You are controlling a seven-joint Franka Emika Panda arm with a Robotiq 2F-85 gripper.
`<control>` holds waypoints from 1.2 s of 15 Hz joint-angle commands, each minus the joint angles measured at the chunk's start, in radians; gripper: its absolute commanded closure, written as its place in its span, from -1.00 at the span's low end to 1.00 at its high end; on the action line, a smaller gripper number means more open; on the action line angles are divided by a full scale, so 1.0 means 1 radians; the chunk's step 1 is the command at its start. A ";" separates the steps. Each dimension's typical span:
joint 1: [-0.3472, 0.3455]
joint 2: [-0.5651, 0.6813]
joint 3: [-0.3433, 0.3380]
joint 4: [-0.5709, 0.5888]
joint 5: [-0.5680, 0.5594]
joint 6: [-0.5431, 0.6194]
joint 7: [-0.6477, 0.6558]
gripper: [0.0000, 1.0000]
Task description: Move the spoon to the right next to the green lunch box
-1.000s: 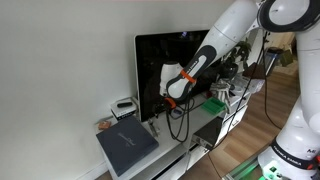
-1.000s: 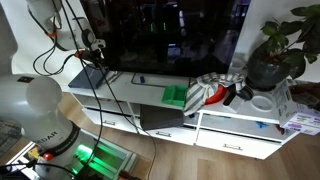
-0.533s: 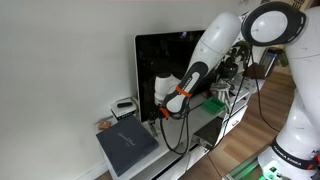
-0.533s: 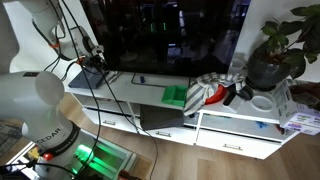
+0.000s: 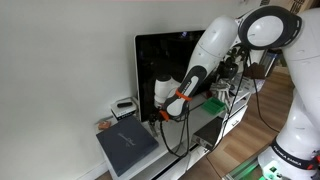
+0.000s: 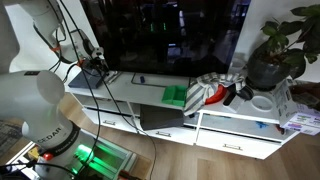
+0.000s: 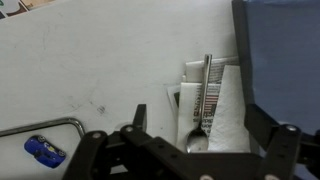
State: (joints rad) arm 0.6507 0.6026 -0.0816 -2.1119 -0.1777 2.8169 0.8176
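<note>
In the wrist view a metal spoon (image 7: 204, 95) lies on a white packet with a barcode (image 7: 222, 105), its bowl toward me. My gripper (image 7: 195, 128) is open well above it, one finger on each side of the bowl, not touching it. In both exterior views the gripper (image 5: 160, 108) (image 6: 97, 65) hovers over the end of the white cabinet in front of the TV. The spoon is too small to make out there. The green lunch box (image 5: 213, 103) (image 6: 176, 95) lies flat further along the cabinet top, well away from the gripper.
A large black TV (image 6: 170, 35) stands behind on the white cabinet (image 6: 140, 92). A dark flat box (image 5: 127, 145) lies at the cabinet's end. A grey and white cloth (image 6: 210, 92) and a potted plant (image 6: 275, 55) lie beyond the lunch box. A small blue object (image 7: 43, 150) lies near a metal wire.
The arm lowered the gripper in the first half second. Since then it has hardly moved.
</note>
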 commanded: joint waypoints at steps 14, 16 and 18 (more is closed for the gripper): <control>-0.038 0.167 0.029 0.118 0.110 0.098 -0.100 -0.92; -0.036 0.180 0.026 0.140 0.125 0.093 -0.113 -0.50; -0.039 0.191 0.028 0.155 0.139 0.088 -0.127 -0.25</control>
State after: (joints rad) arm 0.6256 0.7648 -0.0657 -1.9971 -0.0762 2.9121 0.7308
